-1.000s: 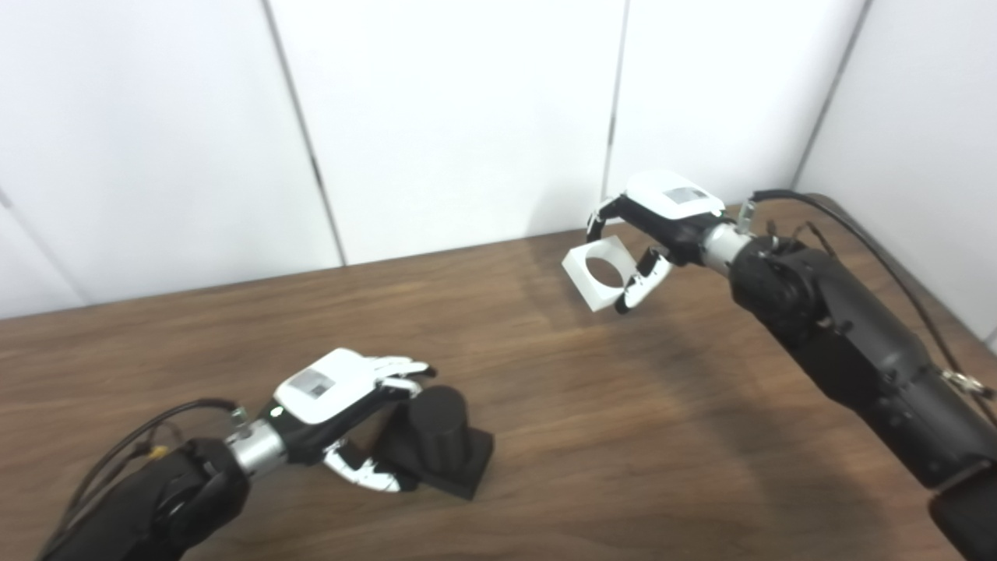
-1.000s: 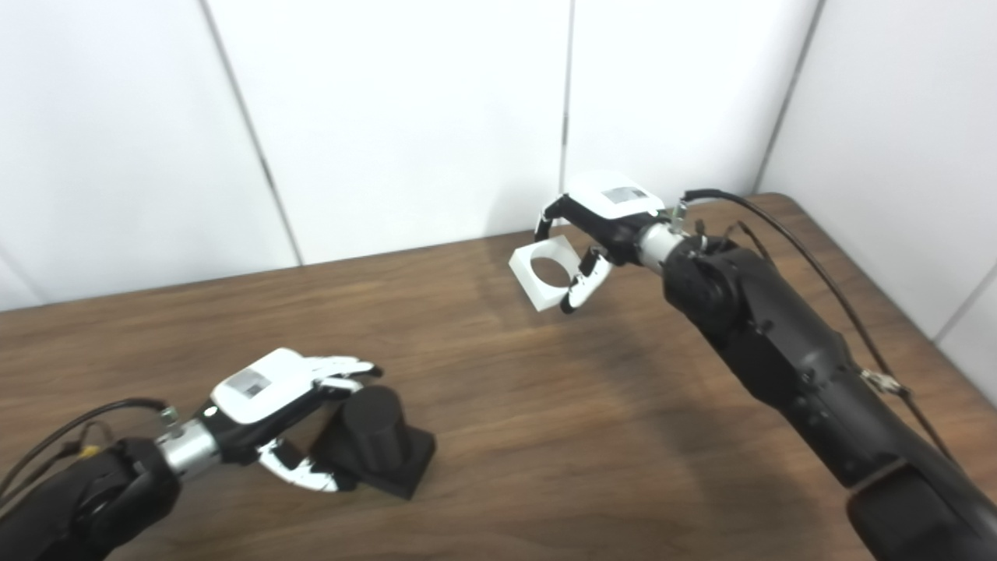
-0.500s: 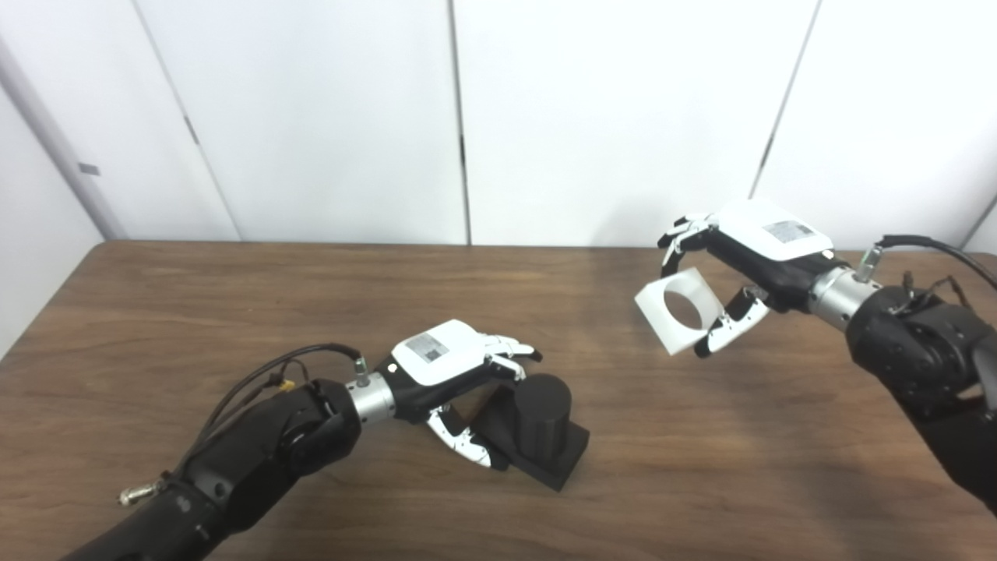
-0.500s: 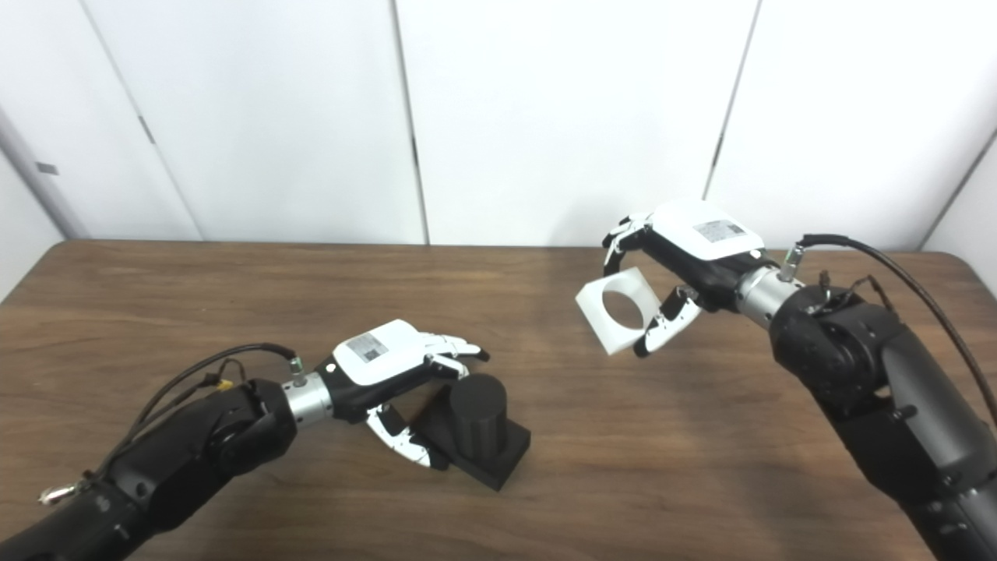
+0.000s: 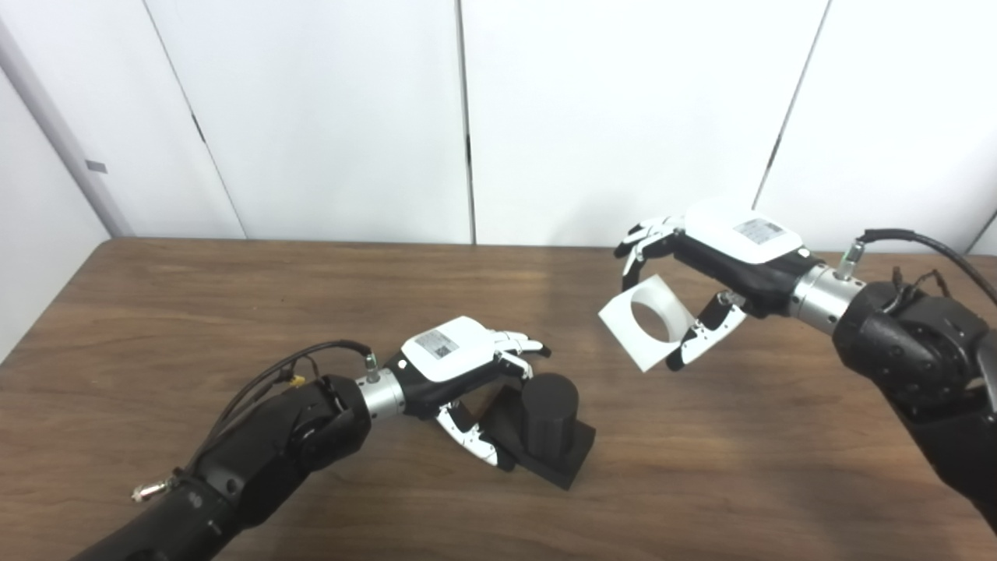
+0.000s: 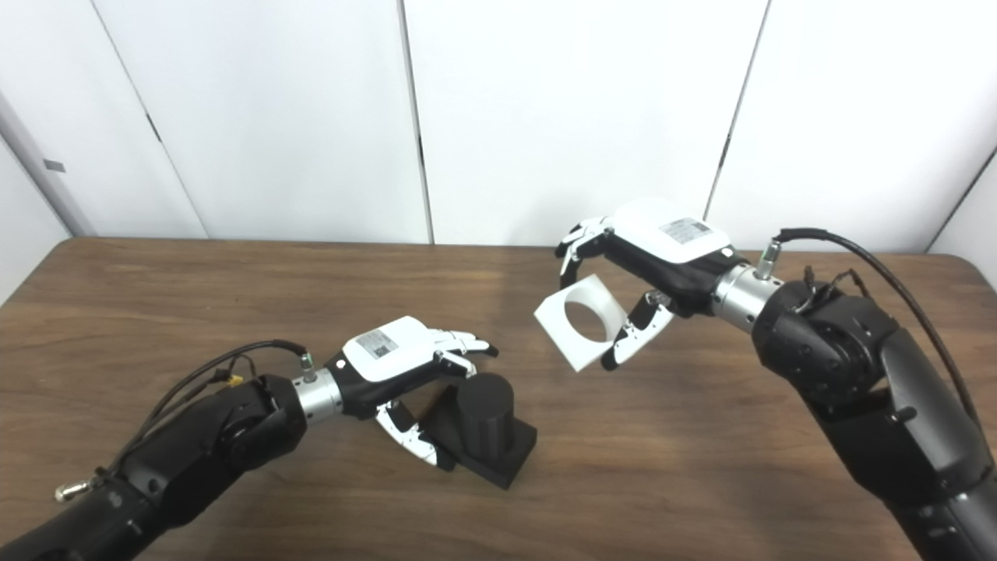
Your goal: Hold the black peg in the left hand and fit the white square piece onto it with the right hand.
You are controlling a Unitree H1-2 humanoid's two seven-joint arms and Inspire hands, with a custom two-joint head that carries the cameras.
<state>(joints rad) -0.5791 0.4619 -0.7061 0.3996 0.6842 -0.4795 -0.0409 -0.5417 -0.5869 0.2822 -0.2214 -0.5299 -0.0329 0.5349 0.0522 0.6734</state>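
Left eye view: a brown wood-grain table (image 5: 234, 312) spans the frame under smooth white wall panels (image 5: 327, 117) split by thin dark seams
Right arm: bulky matte black casing with a bright metal wrist; a black cable loops above it
Left arm: the same black casing and metal wrist; a thin cable arcs over the forearm
Right hand (image 5: 720, 269): glossy white back, black palm; fingers over the top edge and thumb under the lower edge, clamped on the white square piece
Left hand (image 5: 459, 374): fingers over the top and thumb low against the base, closed around the black peg
Black peg (image 5: 549, 405): matte, upright cylinder on a square block that rests on the table, near the middle front
White square piece (image 5: 642, 323): flat, smooth plate with a large round hole; held in the air, tilted, up and to the right of the peg, well apart from it
Change: against half a second ago the piece and right hand sit further left, nearer the peg; the left hand and peg look unchanged
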